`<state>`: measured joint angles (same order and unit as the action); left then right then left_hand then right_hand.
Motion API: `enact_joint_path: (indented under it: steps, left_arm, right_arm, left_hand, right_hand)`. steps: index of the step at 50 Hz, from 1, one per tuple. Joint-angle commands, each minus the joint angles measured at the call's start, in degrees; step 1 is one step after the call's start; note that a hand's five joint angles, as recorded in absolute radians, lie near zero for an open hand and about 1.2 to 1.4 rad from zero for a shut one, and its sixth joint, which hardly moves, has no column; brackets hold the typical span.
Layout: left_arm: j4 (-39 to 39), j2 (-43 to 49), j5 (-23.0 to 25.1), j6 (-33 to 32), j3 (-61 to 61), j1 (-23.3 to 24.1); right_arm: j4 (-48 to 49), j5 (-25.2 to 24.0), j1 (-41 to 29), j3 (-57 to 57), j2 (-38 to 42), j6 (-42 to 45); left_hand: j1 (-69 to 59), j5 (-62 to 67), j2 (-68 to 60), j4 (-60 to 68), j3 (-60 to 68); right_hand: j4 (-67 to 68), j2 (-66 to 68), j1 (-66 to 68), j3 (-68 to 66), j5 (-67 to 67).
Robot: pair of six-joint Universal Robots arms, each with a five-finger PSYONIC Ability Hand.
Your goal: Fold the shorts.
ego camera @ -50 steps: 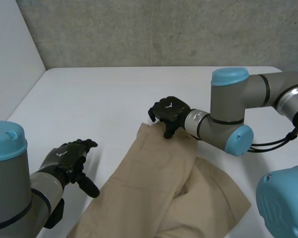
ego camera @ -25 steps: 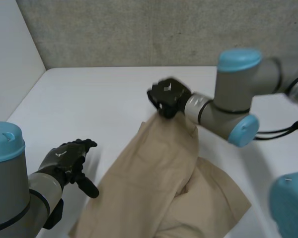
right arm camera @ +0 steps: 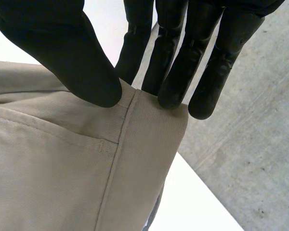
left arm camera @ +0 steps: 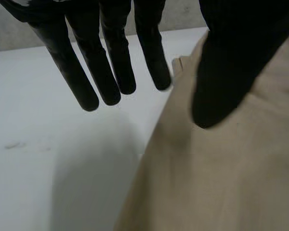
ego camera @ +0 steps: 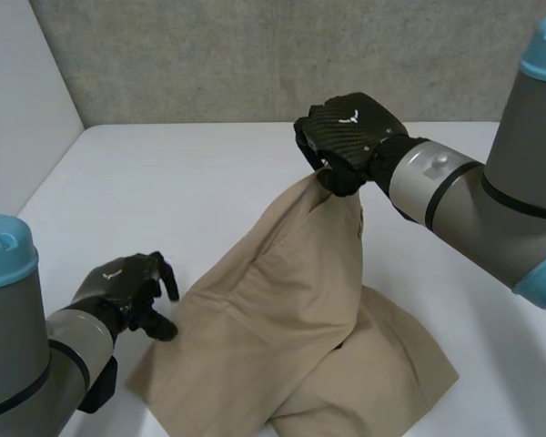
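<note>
Fingers (left arm camera: 154, 67) of left hand (ego camera: 126, 293) half curled, gripping nothing, just beside edge of tan shorts (ego camera: 282, 309) on table (ego camera: 164, 182), right hand (ego camera: 350, 137) pinching their raised corner between thumb and fingers.

Corner of shorts (ego camera: 287, 309) pinched aloft by right hand (ego camera: 346, 137), left hand (ego camera: 127, 289) nearby

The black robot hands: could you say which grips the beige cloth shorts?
The right hand pinches the shorts by a raised corner; the left hand is half open beside them.
</note>
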<state>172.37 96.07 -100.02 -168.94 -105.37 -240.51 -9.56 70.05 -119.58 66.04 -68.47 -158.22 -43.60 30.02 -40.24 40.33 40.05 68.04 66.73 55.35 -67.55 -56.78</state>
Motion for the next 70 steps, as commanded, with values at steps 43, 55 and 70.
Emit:
enact_joint_path:
  steps: [43,55,70]
  left_arm:
    - [0.5,-6.4,1.9,-0.9,-0.7,4.7]
    - [-0.8,-8.0,1.7,-0.8,-1.1,9.7]
    - [-4.7,-16.4,1.9,-3.3,2.8,12.3]
  right_arm:
    - [-7.1,-0.4,2.5,-6.0,4.9,10.4]
    - [-12.5,-6.9,2.4,-21.2,20.9,11.7]
    - [-13.7,-16.5,1.3,-30.4,32.4,13.7]
  left_hand:
    - [-36.4,40.0,-39.8,39.7,39.9]
    - [-36.4,40.0,-39.8,39.7,39.9]
    - [-36.4,40.0,-39.8,39.7,39.9]
  right_hand:
    - [-36.3,-34.9,-23.6,35.8,35.0]
    - [-36.6,-35.3,-23.9,36.1,35.3]
    - [-43.5,-42.2,-30.8,43.0,42.2]
